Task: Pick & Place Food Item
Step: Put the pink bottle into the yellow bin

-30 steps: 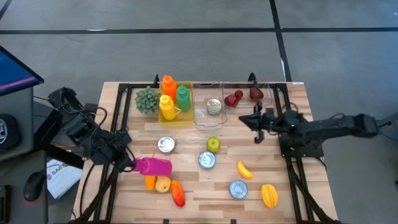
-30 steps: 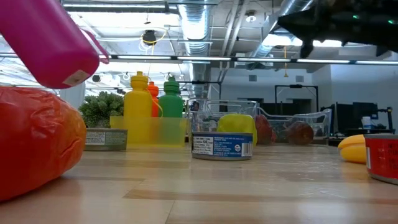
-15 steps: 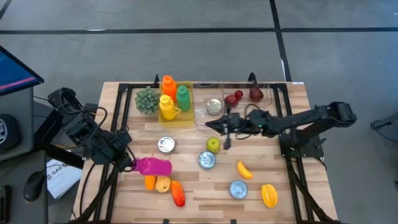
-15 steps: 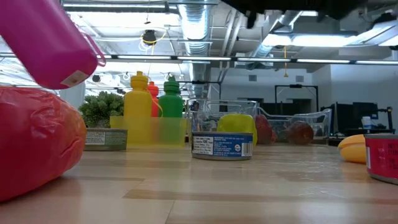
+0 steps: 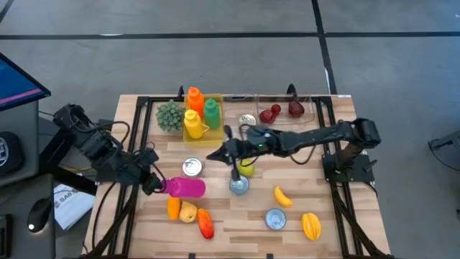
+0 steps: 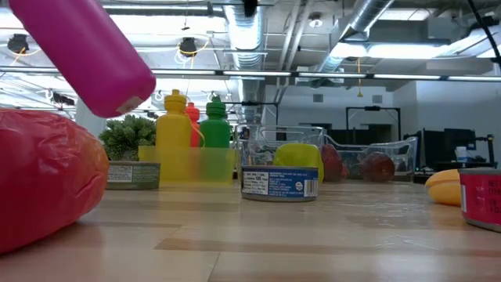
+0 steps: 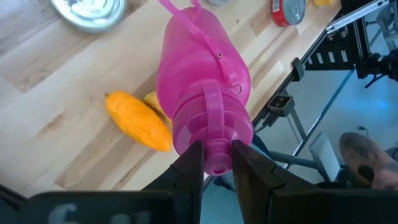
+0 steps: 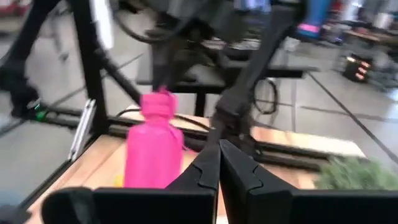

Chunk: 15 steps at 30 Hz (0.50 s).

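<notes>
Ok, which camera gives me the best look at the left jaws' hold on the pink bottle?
The left wrist view: the left gripper pinches the pink bottle at its cap. High view shows it whole but small, low view only its tilted body off the table, right wrist view from afar.

The wooden desk (image 5: 215, 234) stands on a grey floor (image 5: 215, 57) crossed by dark lines. Beside the desk's left edge lie a blue screen (image 5: 18, 79), a white label sheet (image 5: 68, 205) and a computer mouse (image 5: 36, 216). Across the room hang ceiling ducts (image 6: 246, 31) and strip lights (image 6: 407, 51).
</notes>
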Available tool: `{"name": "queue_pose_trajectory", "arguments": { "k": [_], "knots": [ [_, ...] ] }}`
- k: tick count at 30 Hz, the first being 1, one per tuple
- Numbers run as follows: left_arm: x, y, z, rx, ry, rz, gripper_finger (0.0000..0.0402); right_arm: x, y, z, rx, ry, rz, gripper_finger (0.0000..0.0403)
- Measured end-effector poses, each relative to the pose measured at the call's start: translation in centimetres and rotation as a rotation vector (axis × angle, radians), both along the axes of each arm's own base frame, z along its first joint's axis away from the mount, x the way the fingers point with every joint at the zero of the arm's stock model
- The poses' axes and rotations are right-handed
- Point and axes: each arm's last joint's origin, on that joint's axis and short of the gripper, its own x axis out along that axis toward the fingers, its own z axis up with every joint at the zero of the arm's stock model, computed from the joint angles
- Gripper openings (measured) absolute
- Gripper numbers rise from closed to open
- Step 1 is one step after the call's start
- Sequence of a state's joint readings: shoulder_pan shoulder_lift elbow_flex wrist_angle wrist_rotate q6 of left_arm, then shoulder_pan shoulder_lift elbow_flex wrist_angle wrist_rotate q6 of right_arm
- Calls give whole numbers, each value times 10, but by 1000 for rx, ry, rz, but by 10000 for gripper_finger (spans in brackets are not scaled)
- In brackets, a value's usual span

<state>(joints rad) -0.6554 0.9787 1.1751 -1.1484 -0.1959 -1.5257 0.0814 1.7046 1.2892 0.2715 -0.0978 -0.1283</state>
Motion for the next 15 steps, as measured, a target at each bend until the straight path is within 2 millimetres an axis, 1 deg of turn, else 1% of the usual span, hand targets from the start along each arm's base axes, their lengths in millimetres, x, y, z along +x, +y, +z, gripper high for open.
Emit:
{"name": "queue_pose_trajectory", "arguments": {
  "k": [2,5,8,11,13,15],
  "knots": [
    [4,1,0,-2,-1,-9,62,10,4,3,-50,27,40,1],
    [7,4,0,7,-4,-11,62,26,11,5,-109,25,73,3],
    [10,6,0,17,-17,-21,62,40,15,5,-173,37,92,16],
    [11,7,0,22,-21,-26,62,48,17,5,-192,71,100,52],
    [12,8,0,23,-20,-17,62,55,17,7,-201,66,101,83],
    [13,9,0,21,-20,-10,62,57,18,7,-215,90,112,120]
  ]
}}
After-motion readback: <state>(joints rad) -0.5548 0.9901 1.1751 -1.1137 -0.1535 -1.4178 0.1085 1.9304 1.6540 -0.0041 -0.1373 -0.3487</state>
